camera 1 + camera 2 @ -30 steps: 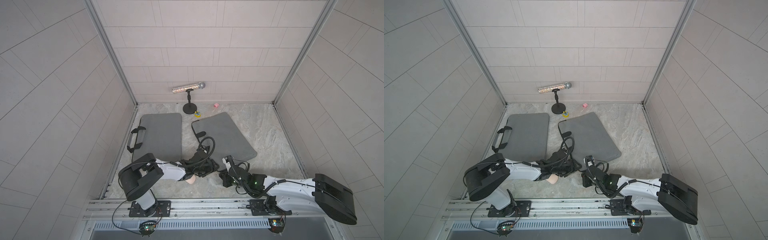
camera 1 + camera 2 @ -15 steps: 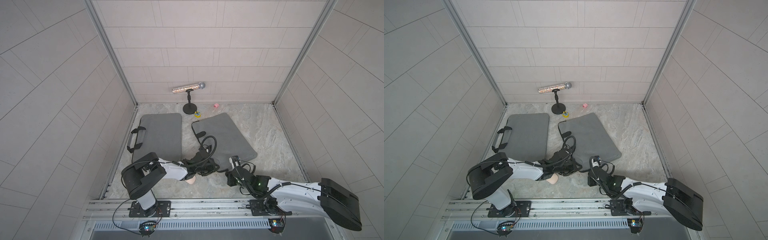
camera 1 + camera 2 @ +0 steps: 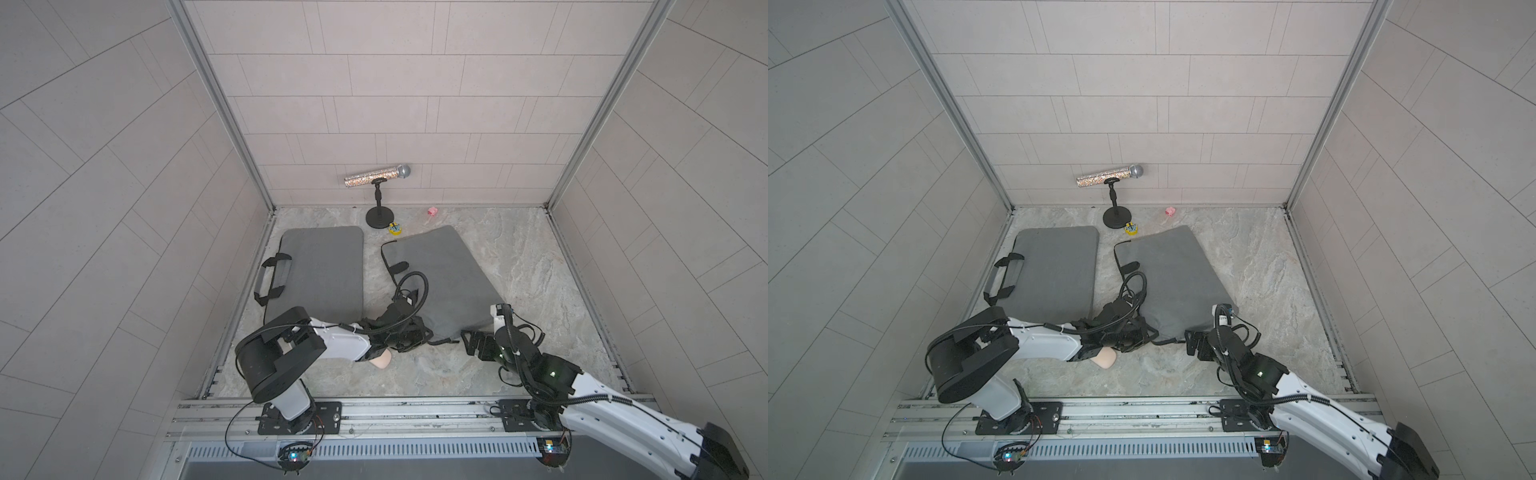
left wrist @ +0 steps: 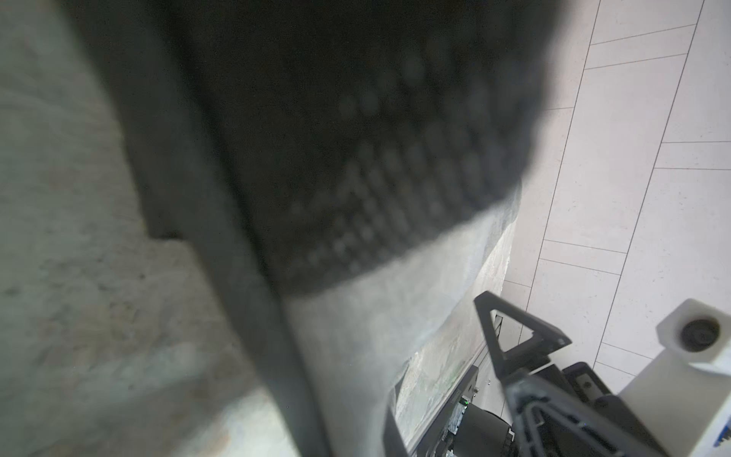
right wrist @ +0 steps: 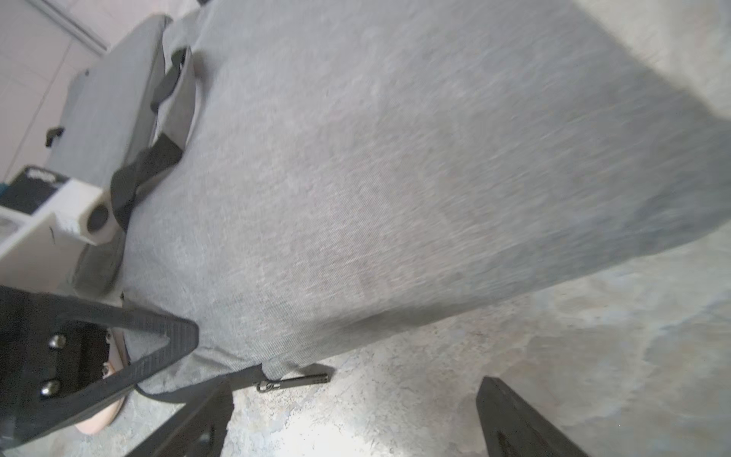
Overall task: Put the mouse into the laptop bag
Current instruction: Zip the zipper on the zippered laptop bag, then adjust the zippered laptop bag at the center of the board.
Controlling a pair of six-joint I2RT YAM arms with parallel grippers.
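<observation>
Pale beige rounded mouse (image 3: 382, 359) on marbled counter (image 3: 519, 257), at 7 o'clock of grey fabric laptop bag (image 3: 440, 274), outside it; left hand (image 3: 409, 336) closed at bag's near corner; right hand (image 5: 356, 383) spread wide, empty, bag's 5 o'clock.

The grey laptop bag (image 5: 395, 178) fills the view, its zipper pull (image 5: 292, 382) lying on the marbled floor (image 5: 593, 356).

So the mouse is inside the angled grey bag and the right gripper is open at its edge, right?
No: the mouse lies on the floor beside the left arm, outside the bag, as both top views show. The right gripper is open.
</observation>
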